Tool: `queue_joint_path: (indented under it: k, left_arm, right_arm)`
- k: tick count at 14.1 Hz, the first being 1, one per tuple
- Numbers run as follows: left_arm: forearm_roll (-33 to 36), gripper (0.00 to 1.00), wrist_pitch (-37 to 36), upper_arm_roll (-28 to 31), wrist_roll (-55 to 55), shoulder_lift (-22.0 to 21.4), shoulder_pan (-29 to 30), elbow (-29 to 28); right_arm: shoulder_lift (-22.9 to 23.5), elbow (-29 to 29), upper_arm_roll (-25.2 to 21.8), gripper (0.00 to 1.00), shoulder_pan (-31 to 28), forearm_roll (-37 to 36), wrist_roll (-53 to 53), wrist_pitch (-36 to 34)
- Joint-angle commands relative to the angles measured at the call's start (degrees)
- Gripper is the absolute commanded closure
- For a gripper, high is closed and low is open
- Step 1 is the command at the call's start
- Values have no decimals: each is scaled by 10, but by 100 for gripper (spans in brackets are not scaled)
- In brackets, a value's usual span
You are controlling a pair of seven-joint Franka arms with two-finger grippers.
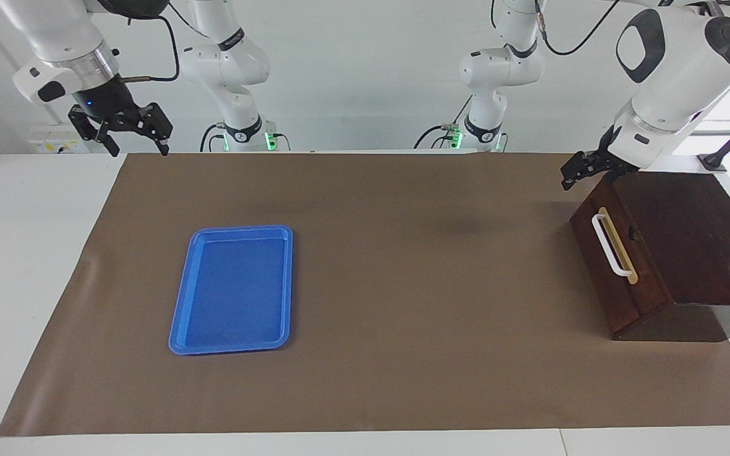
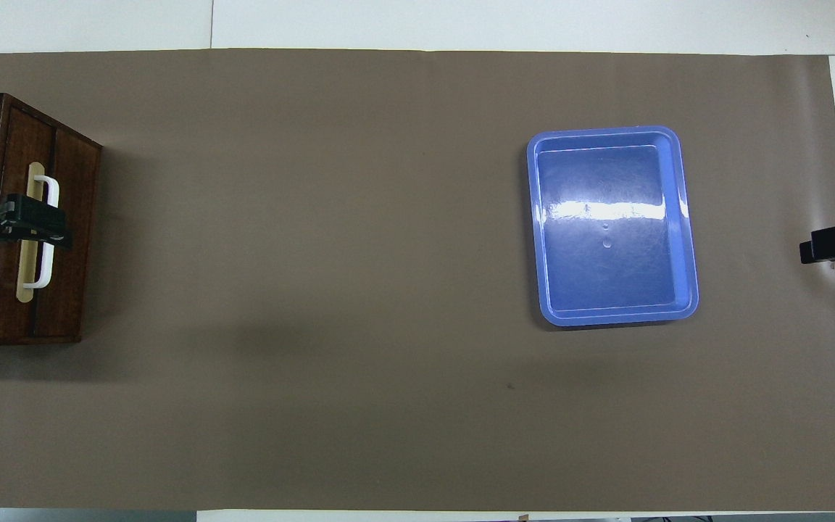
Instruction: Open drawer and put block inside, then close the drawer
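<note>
Hovering left gripper (image 1: pixel 577 172) over drawer (image 1: pixel 615 259).

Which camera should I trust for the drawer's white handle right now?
The facing view: the white handle shows whole on the shut drawer, with the left gripper raised above the box's upper corner, clear of it. In the overhead view the left gripper crosses the handle, hiding its middle.
</note>
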Motion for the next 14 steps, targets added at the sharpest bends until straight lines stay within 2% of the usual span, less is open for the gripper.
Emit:
queue_joint_path:
  k: [1, 8, 14]
  left_arm:
    - [-8, 0, -9, -15, -15, -14, 8, -12]
    - [-2, 0, -43, -8, -12, -20, -35, -7]
    - [-2, 0, -9, 12, 22, -22, -31, -33]
  right_arm:
    - [-11, -14, 8, 0, -8, 2, 4, 3]
    - [-13, -18, 7, 0, -14, 3, 3, -7]
    - [-13, -18, 7, 0, -13, 2, 2, -6]
